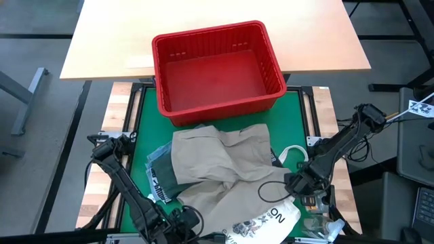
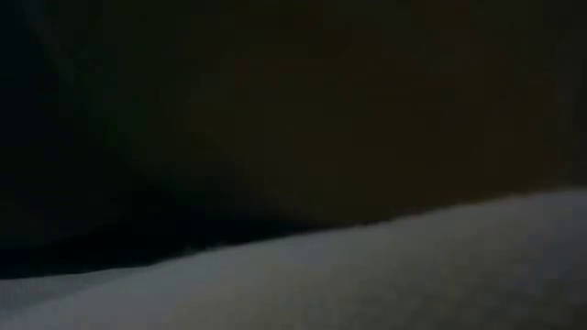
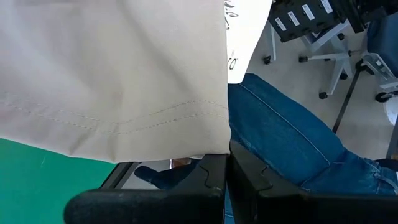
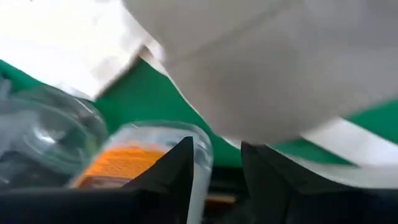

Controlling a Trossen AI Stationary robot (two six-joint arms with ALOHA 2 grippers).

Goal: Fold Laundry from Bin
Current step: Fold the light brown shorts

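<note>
One khaki-tan garment (image 1: 224, 166) lies crumpled on my green mat (image 1: 298, 112), spread from just in front of the bin toward the near edge. Under its left side I can make out one dark green garment (image 1: 161, 177). One white tote bag (image 1: 266, 220) lies beneath the khaki at the near edge; the only letters I can read on it are "ON". The single red bin (image 1: 217, 71) stands beyond the clothes, straddling the mat's far edge and the pale wooden table (image 1: 135, 34); I see nothing in it.

My left gripper (image 3: 227, 171) is raised at the near-left corner, fingers pressed together on the khaki hem. Blue denim (image 3: 292, 143) shows beyond it. My right gripper (image 4: 214, 168) is bent down at the near-right, jaws partly apart, khaki cloth just beyond them. A clear plastic bottle with an orange label (image 4: 134, 158) lies just past the fingers.
</note>
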